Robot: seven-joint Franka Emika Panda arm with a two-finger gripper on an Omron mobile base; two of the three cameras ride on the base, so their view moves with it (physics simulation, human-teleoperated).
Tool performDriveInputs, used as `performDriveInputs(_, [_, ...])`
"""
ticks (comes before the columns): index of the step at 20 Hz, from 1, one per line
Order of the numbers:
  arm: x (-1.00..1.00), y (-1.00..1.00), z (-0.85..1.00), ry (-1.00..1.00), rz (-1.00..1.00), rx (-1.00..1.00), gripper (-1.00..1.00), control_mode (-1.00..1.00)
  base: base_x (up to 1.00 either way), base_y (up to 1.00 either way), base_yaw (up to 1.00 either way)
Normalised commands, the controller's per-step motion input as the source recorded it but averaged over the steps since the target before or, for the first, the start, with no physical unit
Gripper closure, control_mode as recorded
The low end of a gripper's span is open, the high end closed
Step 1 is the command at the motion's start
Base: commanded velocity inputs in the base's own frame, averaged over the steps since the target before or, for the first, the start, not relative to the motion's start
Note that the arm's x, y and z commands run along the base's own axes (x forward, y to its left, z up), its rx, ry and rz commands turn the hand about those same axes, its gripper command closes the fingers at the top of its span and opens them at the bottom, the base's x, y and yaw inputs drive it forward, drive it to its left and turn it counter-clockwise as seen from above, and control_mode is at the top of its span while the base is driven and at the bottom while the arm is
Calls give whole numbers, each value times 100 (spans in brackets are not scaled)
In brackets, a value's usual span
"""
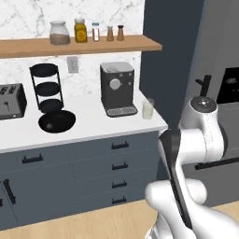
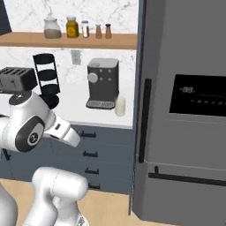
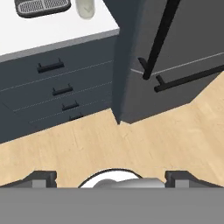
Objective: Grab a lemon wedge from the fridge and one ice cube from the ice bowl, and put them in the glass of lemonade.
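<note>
Fingertips [image 3: 43, 177] of the robot's two-finger gripper [image 3: 111, 179] rise dark at the bottom of the hand view, one at lower left and one at lower right, standing wide apart with nothing between them and touching nothing; pale wooden floor [image 3: 144, 140] lies beyond them. The tall dark grey two-door fridge [image 2: 185, 110] fills the right half of the right base view, its doors closed, with a black vertical bar handle [image 2: 144, 120] near its left edge and a black dispenser panel [image 2: 198, 95] at right centre. The small pale creamy yellow tumbler of lemonade [image 1: 148, 108] stands upright on the white countertop [image 1: 93, 128], just right of the dark grey coffee machine [image 1: 117, 88], at centre right of the left base view. The wide shallow black ice bowl [image 1: 57, 121] sits at left centre of that view, in front of a three-tier black rack [image 1: 46, 87]; whether ice lies in it cannot be told. Blue-grey drawer cabinets [image 1: 112, 170] run below the counter.
</note>
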Motion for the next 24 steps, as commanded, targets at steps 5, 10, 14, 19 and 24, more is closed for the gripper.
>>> performDriveInputs(5, [0,0,0,0,0,0,-100,100,-62,-97,0])
performDriveInputs(10, [0,0,0,0,0,0,-100,100,-57,-46,3])
performDriveInputs(14, [0,0,0,0,0,0,-100,100,-6,-1,12])
performDriveInputs(19, [0,0,0,0,0,0,-100,100,3,5,10])
performDriveInputs(24, [10,-3,0,0,2,0,-100,-100,7,0,2])
